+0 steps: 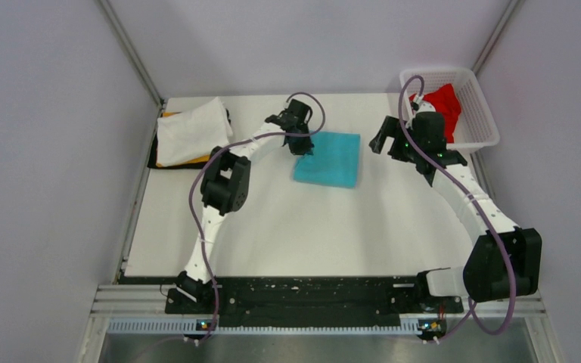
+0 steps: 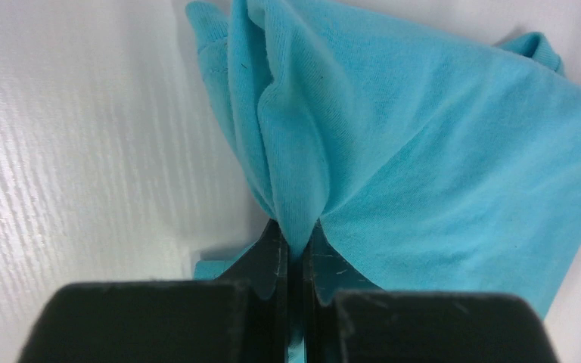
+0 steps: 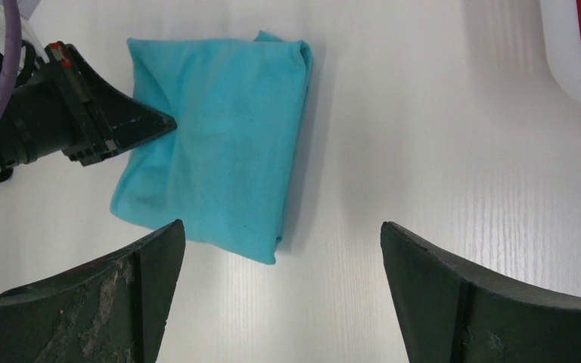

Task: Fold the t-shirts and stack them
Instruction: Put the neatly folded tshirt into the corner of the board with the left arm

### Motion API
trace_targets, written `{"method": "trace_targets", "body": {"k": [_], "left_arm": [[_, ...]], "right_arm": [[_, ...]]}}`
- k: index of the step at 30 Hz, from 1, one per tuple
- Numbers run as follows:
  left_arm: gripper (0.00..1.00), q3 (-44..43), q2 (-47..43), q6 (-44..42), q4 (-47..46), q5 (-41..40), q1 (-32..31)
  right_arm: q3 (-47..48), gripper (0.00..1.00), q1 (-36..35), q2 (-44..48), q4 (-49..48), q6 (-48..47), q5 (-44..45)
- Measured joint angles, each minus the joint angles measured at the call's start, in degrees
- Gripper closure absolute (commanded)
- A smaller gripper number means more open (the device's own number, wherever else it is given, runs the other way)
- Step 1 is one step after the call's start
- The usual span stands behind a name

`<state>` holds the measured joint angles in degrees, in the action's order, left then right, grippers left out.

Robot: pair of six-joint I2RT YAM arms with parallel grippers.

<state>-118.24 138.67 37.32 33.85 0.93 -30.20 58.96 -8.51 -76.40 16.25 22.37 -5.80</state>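
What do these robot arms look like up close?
The left arm and right arm match: slim white links, chunky black joints, a purple cable looping along each. The left gripper and right gripper are black, with two flat wedge-shaped fingers, scuffed and dusty.

Both arms (image 1: 225,185) have white links, bulky black joints, purple cables (image 3: 13,45) and black wedge-shaped end effector fingers (image 3: 461,302).

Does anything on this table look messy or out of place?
Slightly. The white shirt lies rumpled and crooked on the far-left pile, with a yellow-orange shirt and a black shirt peeking out beneath. The turquoise shirt is bunched where the left gripper pinches its edge.
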Motion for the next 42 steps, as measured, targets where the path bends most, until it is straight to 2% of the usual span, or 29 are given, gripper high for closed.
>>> {"method": "trace_targets", "body": {"k": [9,14,21,31,42], "left_arm": [[1.0,-2.84,0.13,-6.51,5.9,-14.97,-1.66],[1.0,-2.54,-2.51,-12.74,8.48,-21.46,1.42],[1.0,-0.35,-10.75,-21.05,10.05,-29.44,7.85],[1.0,-2.56,-16.7,-30.93,11.96,-31.19,13.49],[1.0,-5.92,-18.93,-34.69,14.91,-25.49,16.55]], "right_arm": [[-0.48,0.01,0.0,0.09,0.83,-1.42,1.18],[-0.59,0.01,0.0,0.17,0.85,-1.92,2.64],[-1.66,0.01,0.0,1.09,1.18,-2.89,6.93],[-1.66,0.01,0.0,1.18,1.4,-3.3,10.21],[-1.66,0.01,0.0,1.18,2.23,-3.3,11.54]]}}
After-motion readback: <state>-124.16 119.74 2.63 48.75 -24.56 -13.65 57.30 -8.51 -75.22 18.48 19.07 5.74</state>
